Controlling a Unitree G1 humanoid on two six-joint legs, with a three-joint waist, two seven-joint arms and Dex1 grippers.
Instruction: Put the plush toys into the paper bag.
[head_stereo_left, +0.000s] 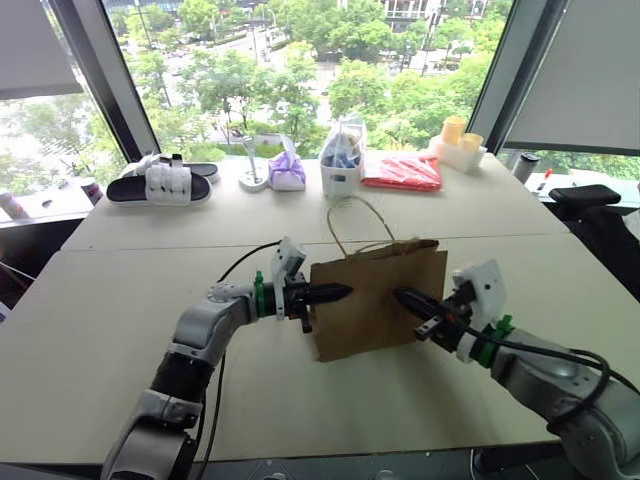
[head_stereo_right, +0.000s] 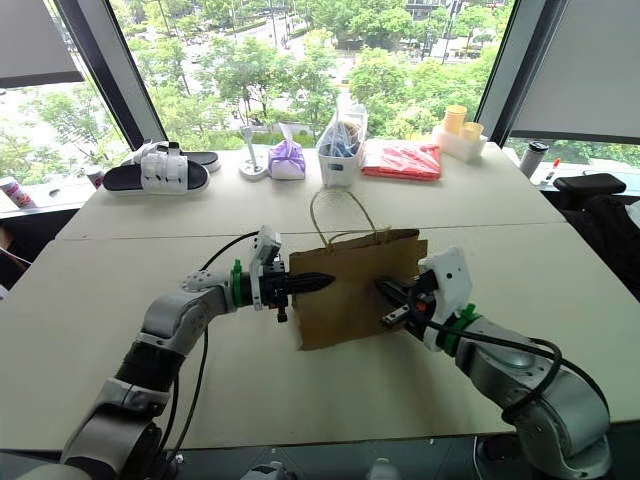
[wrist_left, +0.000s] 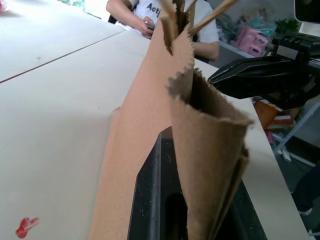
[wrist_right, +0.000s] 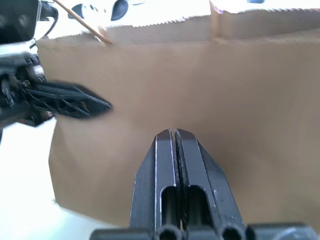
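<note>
table count, by kind

one paper bag (head_stereo_left: 378, 298) stands mid-table; at twelve o'clock sit two slippers (head_stereo_left: 165, 181), one purple pouch (head_stereo_left: 287, 172), one clear bag (head_stereo_left: 342, 158), one red packet (head_stereo_left: 403, 172); two grippers.

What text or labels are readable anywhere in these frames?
"Act": partial dark lettering on the white shirt of the person seated beyond the table; the rest is cut off.
Paper bag: plain, no print seen.
Red packet and the clear bag of blue items: any print too small to read.
Nothing else legible.
</note>
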